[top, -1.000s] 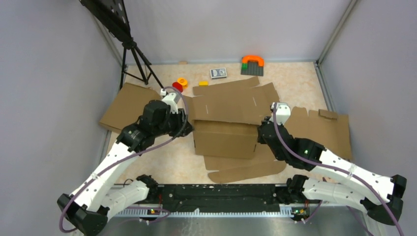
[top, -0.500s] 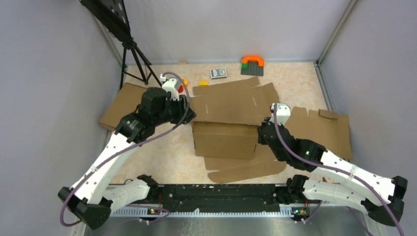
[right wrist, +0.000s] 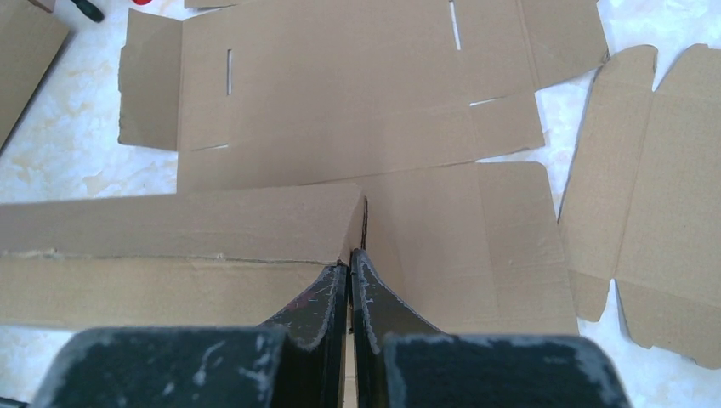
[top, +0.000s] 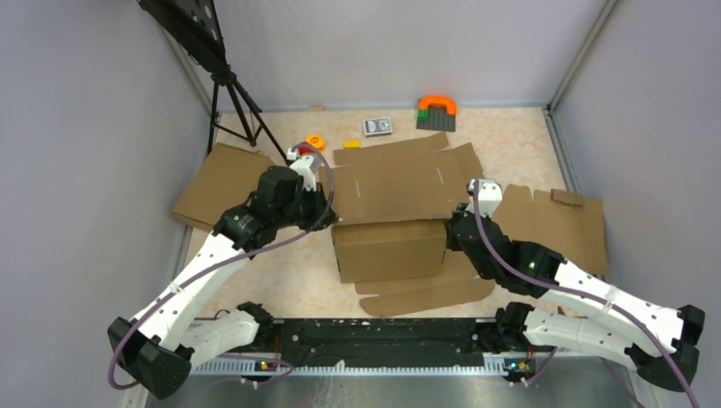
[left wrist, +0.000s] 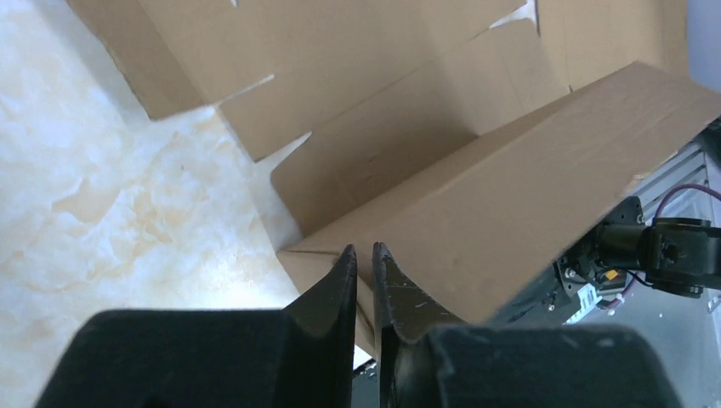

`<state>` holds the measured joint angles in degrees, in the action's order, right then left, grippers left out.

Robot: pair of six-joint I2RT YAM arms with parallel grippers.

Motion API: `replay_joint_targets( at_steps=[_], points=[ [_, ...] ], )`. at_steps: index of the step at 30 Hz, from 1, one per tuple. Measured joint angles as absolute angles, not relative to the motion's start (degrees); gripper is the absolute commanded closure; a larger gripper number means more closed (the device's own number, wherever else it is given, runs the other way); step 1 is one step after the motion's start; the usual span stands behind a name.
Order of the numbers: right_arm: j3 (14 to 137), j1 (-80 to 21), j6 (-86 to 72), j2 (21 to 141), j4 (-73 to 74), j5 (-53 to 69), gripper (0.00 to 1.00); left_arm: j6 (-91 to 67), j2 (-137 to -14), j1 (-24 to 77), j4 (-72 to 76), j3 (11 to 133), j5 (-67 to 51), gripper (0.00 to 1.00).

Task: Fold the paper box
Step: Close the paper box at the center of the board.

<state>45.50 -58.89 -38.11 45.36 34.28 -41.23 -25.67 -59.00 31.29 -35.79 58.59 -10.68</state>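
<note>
Tabletop (top: 308,280): the paper box (top: 400,180) sits at mid-tabletop, its back panels lying flat toward the far edge. Loose flaps trail toward the near edge.

Front wall panel (top: 391,246) of the box stands raised. Its long axis runs left to right, parallel to the near edge. Judged: the coming fold turns on this panel, with one arm at each end and neither nearer.

Left end effector (left wrist: 364,255): at the panel's left end corner, with the panel stretching away to its right. Fingers are drawn almost together, leaving a thin gap. Cannot tell whether card sits in that gap.

Right end effector (right wrist: 350,259): at the panel's right end, with the panel stretching away to its left. Fingers are pressed together, apparently nipping the panel's end edge.
</note>
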Motion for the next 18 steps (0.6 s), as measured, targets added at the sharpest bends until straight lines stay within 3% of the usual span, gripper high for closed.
replay_joint_targets(
  at_steps=[4, 10, 15, 18],
  points=[
    [45.36, -58.89, -38.15, 45.43, 34.09, -41.28, 1.0, -27.88, -55.33, 31.29, -33.61, 52.25, -10.44, 0.9],
    [45.28, -58.89, -38.41, 45.5, 34.0, -41.71, 1.0, -29.34, -51.46, 31.4, -32.45, 48.62, -8.58, 0.76],
    [45.01, -58.89, -38.3, 45.5, 33.82, -42.33, 1.0, -27.59, -49.06, 31.44, -32.64, 49.01, -6.98, 0.45],
    [45.04, -58.89, -38.09, 45.47, 33.82, -42.35, 1.0, -25.02, -46.87, 31.44, -33.58, 50.85, -6.57, 0.34]
  ],
)
